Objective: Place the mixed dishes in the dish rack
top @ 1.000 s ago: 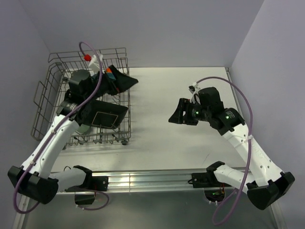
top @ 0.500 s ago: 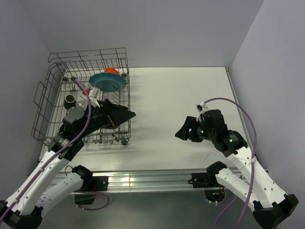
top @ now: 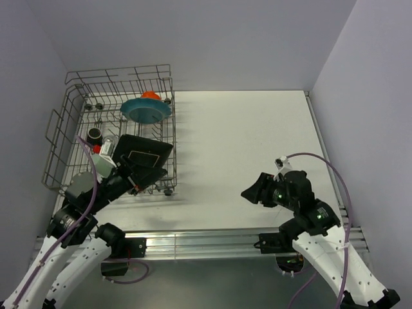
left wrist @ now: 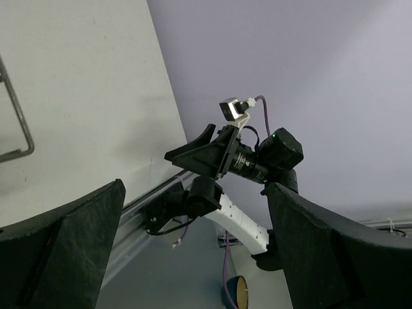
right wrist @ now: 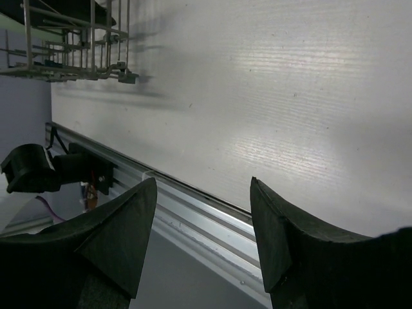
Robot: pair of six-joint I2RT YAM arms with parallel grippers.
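The grey wire dish rack [top: 58, 129] stands at the back left. It holds the teal scalloped plate [top: 147, 109] upright, the orange bowl [top: 151, 95] behind it, the black square flowered plate [top: 145, 153] leaning near its front right, and the small dark mug [top: 95, 134]. I cannot make out the pale green cup or the clear glass. My left gripper [top: 154, 175] is open and empty at the rack's front right corner; its wrist view [left wrist: 194, 187] looks across at the right arm. My right gripper [top: 252, 191] is open and empty over the table's near part, as its wrist view [right wrist: 203, 183] shows.
The white table [top: 244, 141] stretches right of the rack. An aluminium rail [top: 206, 241] runs along the near edge. Lilac walls close the back and sides. The rack's front corner [right wrist: 71, 38] shows at the top left of the right wrist view.
Both arms have drawn back toward the near edge. The left gripper has come out of the rack, uncovering the teal plate, the orange bowl and the black plate in it.
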